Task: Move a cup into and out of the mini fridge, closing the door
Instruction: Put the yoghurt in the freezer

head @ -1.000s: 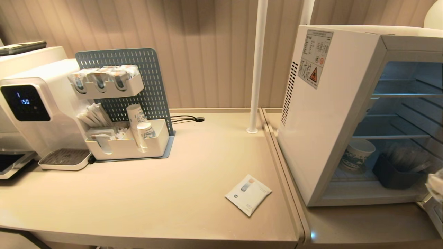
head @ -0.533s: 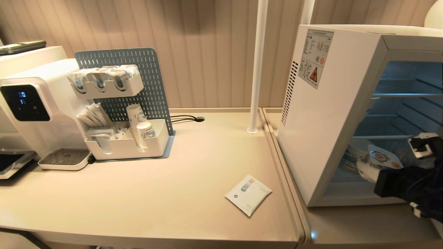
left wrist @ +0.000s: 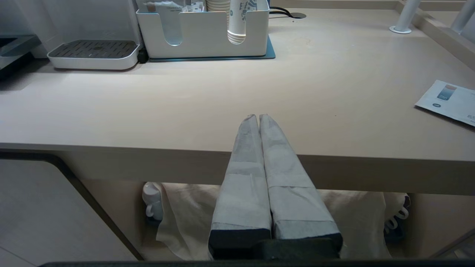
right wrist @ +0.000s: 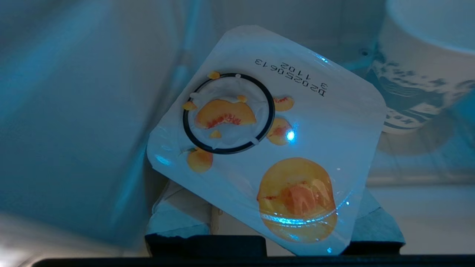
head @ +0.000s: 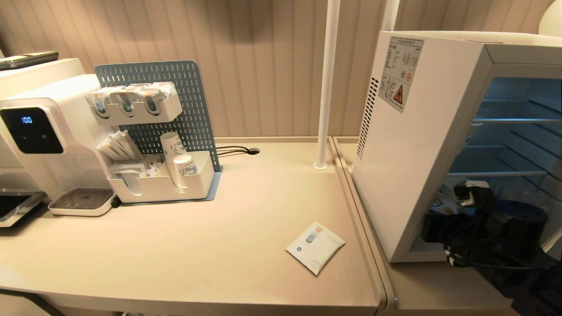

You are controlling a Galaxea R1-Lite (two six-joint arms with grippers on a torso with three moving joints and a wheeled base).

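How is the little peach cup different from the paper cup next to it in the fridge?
The peach cup has a flat sealed lid with orange fruit pictures; the paper cup is open on top with a dark blue pattern. The peach cup is held in the right gripper, while the paper cup stands free on the fridge floor. Both are mostly white and inside the fridge.

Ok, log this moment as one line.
right gripper: holding cup inside mini fridge | left gripper: shut, parked
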